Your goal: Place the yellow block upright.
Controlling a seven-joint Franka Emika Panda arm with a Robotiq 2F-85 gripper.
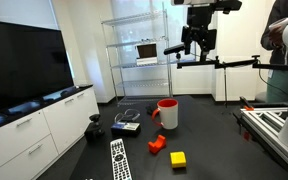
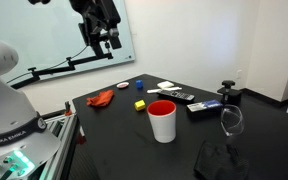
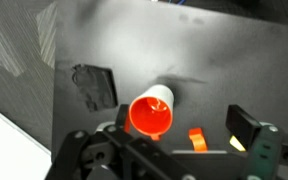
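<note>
The yellow block (image 1: 178, 159) lies low on the dark table, next to the orange-red block (image 1: 157, 145) and in front of the white mug with a red inside (image 1: 168, 113). It also shows in an exterior view (image 2: 141, 104). In the wrist view only a sliver of the yellow block (image 3: 237, 144) shows beside one finger. My gripper (image 1: 196, 40) hangs high above the table, far from the block, and also shows in an exterior view (image 2: 109, 35). In the wrist view the gripper (image 3: 182, 121) is open and empty, and the mug (image 3: 151, 113) and orange-red block (image 3: 196, 140) lie below it.
A remote (image 1: 119, 158), a black box (image 2: 204, 107), a glass (image 2: 232, 120) and a black cloth (image 2: 219, 160) lie on the table. A small blue thing (image 2: 123, 87) sits near the far edge. A wire shelf (image 1: 139, 60) stands behind.
</note>
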